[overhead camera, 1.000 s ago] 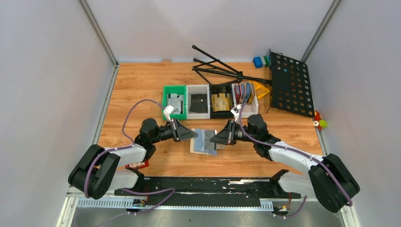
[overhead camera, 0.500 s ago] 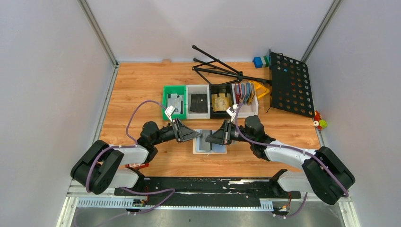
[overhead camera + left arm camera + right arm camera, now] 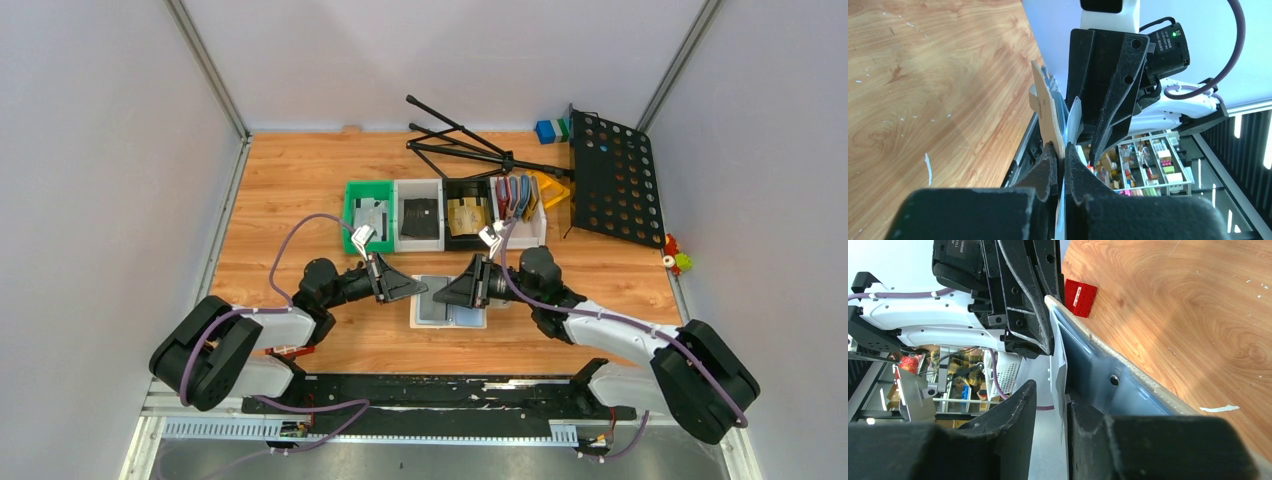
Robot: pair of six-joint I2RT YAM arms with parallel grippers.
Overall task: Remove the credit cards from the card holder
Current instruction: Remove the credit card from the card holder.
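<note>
Card holder (image 3: 450,312): is held up well above the counter (image 3: 300,180) by the left claw, toward the near side, between the two claws and square to the near edge.
Credit cards: none shows outside the holder. I judge they are in the pockets, but the claws hide that part.
Left claw (image 3: 1060,148): closed tight on a thin edge of the holder, with only a narrow bite.
Right claw (image 3: 1052,397): jaws apart. A thin pale leaf of the holder stands in the gap and is not pinched.
Risk, slipping: the left grip is shallow, so a pull from the other side may drag the edge out of it.
Risk, wrong catch: if the right claw closes here, it may take the pocket leaf and not a card, because no card edge shows free.
Risk, lifting: if both claws pull, the whole holder may twist or tear out of the left grip.
Change from one second ago: the holder then was askew with a dark face showing. Now it is straight, paler on top, and a little more to the right. The right claw has opened.
</note>
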